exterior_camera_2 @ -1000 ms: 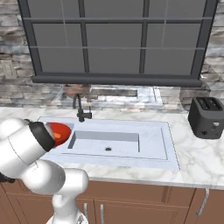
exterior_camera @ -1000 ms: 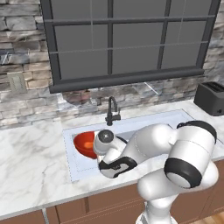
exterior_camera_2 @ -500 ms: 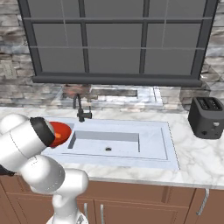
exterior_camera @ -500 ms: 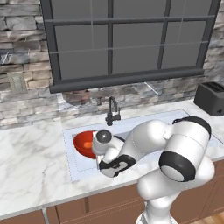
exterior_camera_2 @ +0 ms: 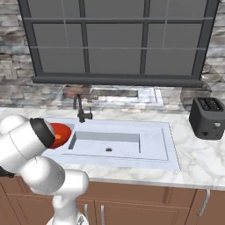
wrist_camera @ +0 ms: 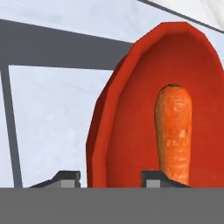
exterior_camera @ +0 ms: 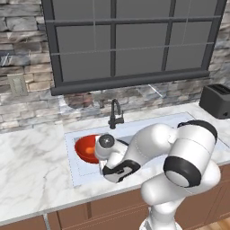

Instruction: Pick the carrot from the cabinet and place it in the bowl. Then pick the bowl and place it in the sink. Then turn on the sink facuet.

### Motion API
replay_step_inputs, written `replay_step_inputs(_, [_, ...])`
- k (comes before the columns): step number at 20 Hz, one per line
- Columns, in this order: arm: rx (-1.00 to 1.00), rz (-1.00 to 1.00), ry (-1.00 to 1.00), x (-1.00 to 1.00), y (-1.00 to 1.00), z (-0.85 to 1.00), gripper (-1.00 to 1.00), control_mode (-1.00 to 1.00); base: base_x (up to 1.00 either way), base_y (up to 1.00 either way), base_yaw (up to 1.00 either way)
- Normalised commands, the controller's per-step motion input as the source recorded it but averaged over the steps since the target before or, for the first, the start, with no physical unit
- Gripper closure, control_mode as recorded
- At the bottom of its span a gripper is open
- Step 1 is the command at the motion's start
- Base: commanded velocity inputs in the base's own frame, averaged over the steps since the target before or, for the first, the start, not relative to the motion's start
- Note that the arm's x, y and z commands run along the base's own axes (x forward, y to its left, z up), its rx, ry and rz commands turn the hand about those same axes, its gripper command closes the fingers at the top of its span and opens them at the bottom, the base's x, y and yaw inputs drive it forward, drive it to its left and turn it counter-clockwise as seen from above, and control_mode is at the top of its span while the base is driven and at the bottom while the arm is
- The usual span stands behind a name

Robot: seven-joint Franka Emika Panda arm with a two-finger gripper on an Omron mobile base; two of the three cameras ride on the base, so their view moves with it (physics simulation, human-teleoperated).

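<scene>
Glossy red round bowl (wrist_camera: 153, 109) holding orange tapered carrot (wrist_camera: 173, 131) sits at pale sink (exterior_camera: 148, 128) left edge; jaws straddle its rim, spread.

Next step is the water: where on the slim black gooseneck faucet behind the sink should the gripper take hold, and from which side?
Probably the small side lever on the slim black gooseneck faucet, not the curved spout: in the right base view it juts toward the basin of the pale grey-white sink, low on the stem. Come from the basin side, jaws straddling the lever. The glossy red bowl with the orange carrot sits close by, so stay above it.
</scene>
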Motion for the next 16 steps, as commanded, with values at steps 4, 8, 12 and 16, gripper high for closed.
replay_step_inputs(4, [0.0, 0.0, 0.0, -0.03, -0.06, 0.52, -1.0, -1.0, 0.0, 0.0, 0.0])
replay_step_inputs(8, [0.0, 0.0, 0.02, -0.18, -0.01, 0.77, -1.0, -1.0, 0.0, 0.0, 0.0])
replay_step_inputs(12, [0.0, -0.01, 0.08, -0.44, -0.07, 0.81, -1.0, -1.0, 0.0, 0.0, 0.0])
replay_step_inputs(16, [0.15, -0.04, 0.19, -0.63, -0.13, 0.9, -1.0, -1.0, 0.0, 0.0, 0.0])
